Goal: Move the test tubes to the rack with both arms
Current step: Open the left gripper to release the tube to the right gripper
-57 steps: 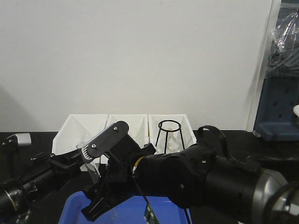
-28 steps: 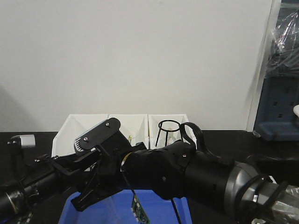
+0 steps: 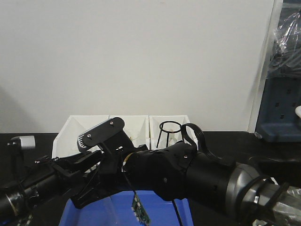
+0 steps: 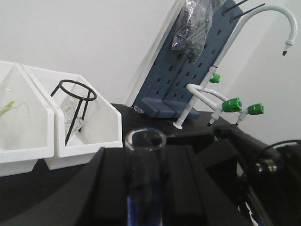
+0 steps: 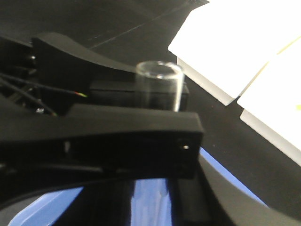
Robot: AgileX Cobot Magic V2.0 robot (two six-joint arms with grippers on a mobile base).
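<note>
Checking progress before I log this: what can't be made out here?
No view: rack.
Front view: tray contents, hidden by the right arm.
Left wrist view: tube bottom, cut off by the lower edge.
Right wrist view: tube lower half, behind a black finger.
Whether these are one tube or two: unclear.

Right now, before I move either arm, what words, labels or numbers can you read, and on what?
None is readable.
The small green circuit board shows only blurred specks.
The white open-front bins, the blue-grey pegboard and the clear glass test tube show no print.
</note>
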